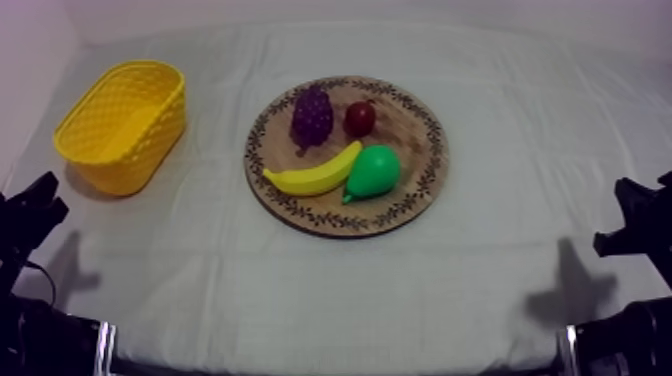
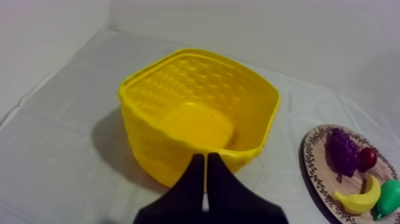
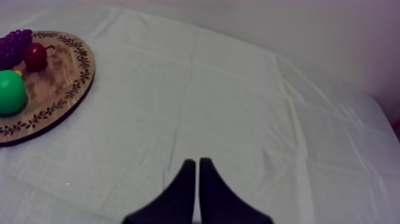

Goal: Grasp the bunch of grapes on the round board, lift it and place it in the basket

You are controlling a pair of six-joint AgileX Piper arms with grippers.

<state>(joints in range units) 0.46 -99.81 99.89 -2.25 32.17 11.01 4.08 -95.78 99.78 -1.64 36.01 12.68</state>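
The purple bunch of grapes (image 1: 311,116) lies on the far left part of the round wooden board (image 1: 420,160), beside a small red fruit (image 1: 359,118). The yellow basket (image 1: 123,124) stands empty at the table's left. My left gripper (image 1: 40,205) is held above the table at the left edge, shut on nothing; its wedge (image 2: 205,179) points at the basket (image 2: 196,116), with the grapes (image 2: 341,150) on the board (image 2: 315,170) off to the side. My right gripper (image 1: 625,215) is held above the table at the right edge, also shut; its wedge (image 3: 197,179) lies over bare cloth, well away from the board (image 3: 65,83) and grapes (image 3: 14,46).
A yellow banana (image 1: 318,174) and a green pear (image 1: 375,172) lie on the near half of the board. Grey-white cloth (image 1: 350,290) covers the table between the arms and the board.
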